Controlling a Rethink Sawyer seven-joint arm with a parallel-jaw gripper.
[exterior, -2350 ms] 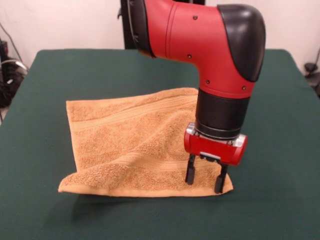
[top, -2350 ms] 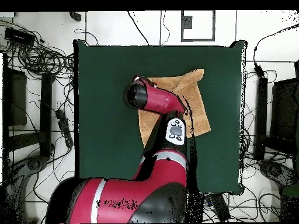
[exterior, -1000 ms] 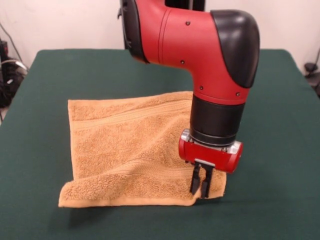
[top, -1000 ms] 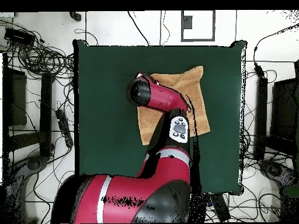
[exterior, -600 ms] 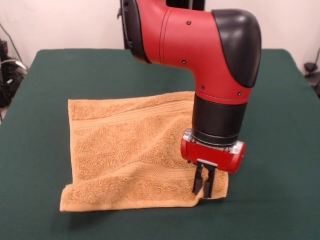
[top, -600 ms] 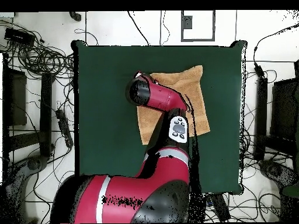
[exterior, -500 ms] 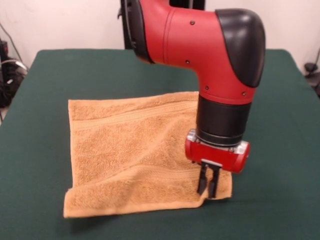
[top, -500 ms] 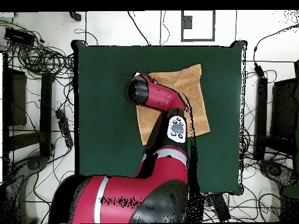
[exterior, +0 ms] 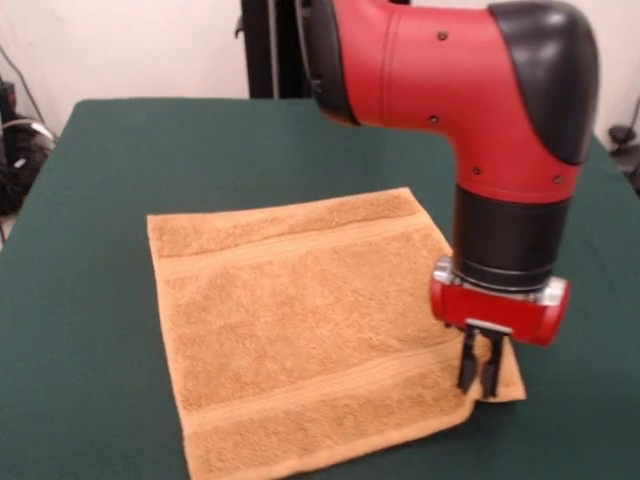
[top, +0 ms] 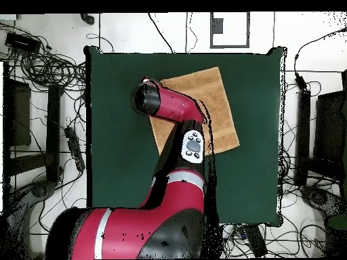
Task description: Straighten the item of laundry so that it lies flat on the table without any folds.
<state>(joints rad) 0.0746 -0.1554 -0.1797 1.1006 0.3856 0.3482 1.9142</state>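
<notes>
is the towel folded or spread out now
Spread out: the towel lies open and nearly flat on the table, with the shut gripper pinching one corner.

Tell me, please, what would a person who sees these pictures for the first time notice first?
First, the big red and black arm, which comes down over the front right part of the green table. Then the orange-tan towel, spread nearly flat in the middle, with the gripper shut on its near right corner.
</notes>
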